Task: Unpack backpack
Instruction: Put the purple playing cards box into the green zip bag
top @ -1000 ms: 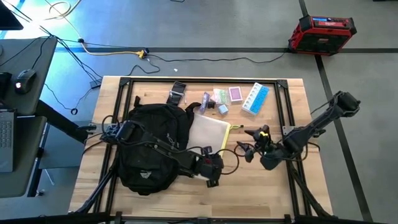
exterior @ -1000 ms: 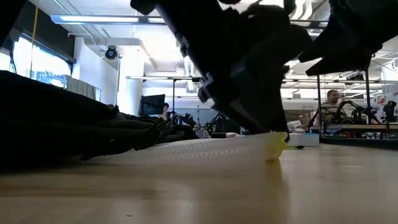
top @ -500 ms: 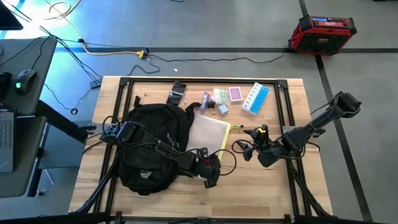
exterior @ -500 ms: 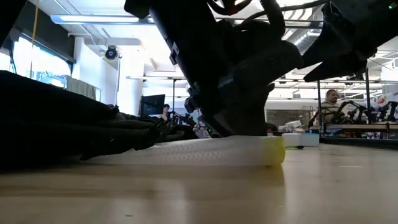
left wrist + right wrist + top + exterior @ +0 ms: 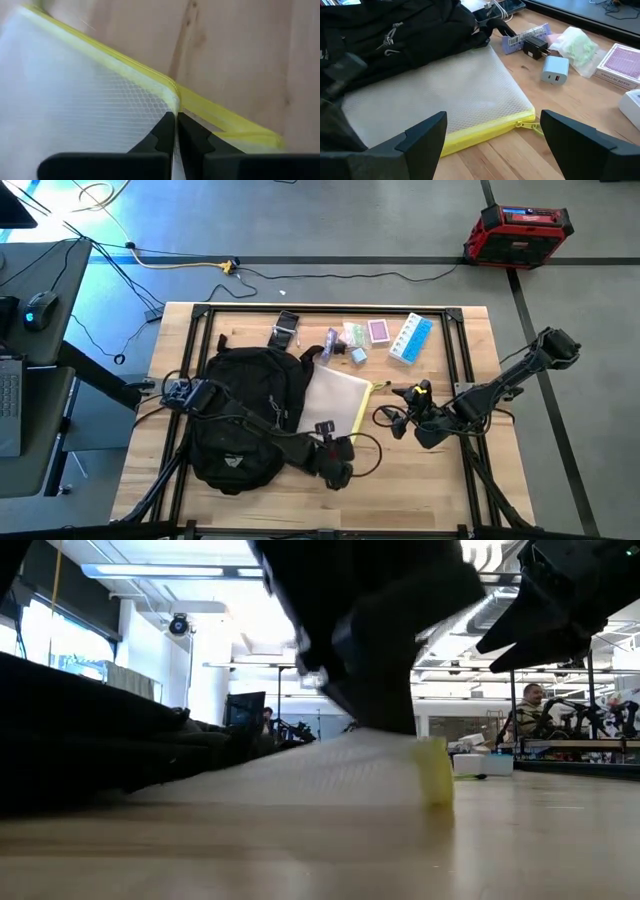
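Observation:
The black backpack lies on the table's left half. To its right lies a translucent mesh pouch with yellow trim, its far part on the wood. My left gripper stands at the pouch's near edge and is shut on it. My right gripper hovers to the right of the pouch, open, with nothing between its wide-apart fingers. My left gripper pinches the pouch's near edge between its two fingers, right beside the yellow-trimmed corner. The fingers come from above, pointing down. The mesh rises to the fingertips, so the near end is raised while the far part stays on the table. Whether it holds one layer or several cannot be told.
Small items lie along the far side: a card box, a pill organiser, a light blue charger, a green packet. A red case stands on the floor beyond the table's far right corner.
My left gripper has shut on the pouch's near edge and has shifted slightly toward the table's near edge. The pouch's near end, flat on the wood before, now slopes up to the fingers; its far part has stayed in place.

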{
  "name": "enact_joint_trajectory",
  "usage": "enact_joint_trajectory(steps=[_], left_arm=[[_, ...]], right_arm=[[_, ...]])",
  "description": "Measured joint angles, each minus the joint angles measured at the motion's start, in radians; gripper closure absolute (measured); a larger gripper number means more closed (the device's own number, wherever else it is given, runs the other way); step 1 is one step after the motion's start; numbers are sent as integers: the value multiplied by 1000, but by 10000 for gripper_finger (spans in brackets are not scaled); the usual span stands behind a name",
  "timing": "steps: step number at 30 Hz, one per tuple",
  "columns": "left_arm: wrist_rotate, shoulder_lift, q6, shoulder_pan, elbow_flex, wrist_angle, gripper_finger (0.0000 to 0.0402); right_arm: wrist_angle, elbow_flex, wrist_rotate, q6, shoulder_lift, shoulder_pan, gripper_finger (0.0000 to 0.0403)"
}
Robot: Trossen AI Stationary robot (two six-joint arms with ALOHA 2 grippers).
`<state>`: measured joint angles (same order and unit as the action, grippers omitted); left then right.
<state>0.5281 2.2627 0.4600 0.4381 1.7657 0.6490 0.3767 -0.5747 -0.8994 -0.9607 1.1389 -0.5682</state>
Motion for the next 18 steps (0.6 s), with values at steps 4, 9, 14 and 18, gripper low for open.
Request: enact_joint_trajectory(steps=[4, 9, 14, 18], left_arm=[[180, 0, -8, 40, 49, 65, 401], [370, 0, -15, 80, 87, 127, 401], [424, 0, -18, 95, 89, 144, 401], [424, 0, -15, 100, 73, 172, 401]], right_arm=[[7, 0, 2, -2, 0, 0, 94], [23, 0, 18, -7, 0, 0, 94], [39, 0, 23, -7, 0, 0, 94], [67, 0, 26, -9, 0, 1, 94]])
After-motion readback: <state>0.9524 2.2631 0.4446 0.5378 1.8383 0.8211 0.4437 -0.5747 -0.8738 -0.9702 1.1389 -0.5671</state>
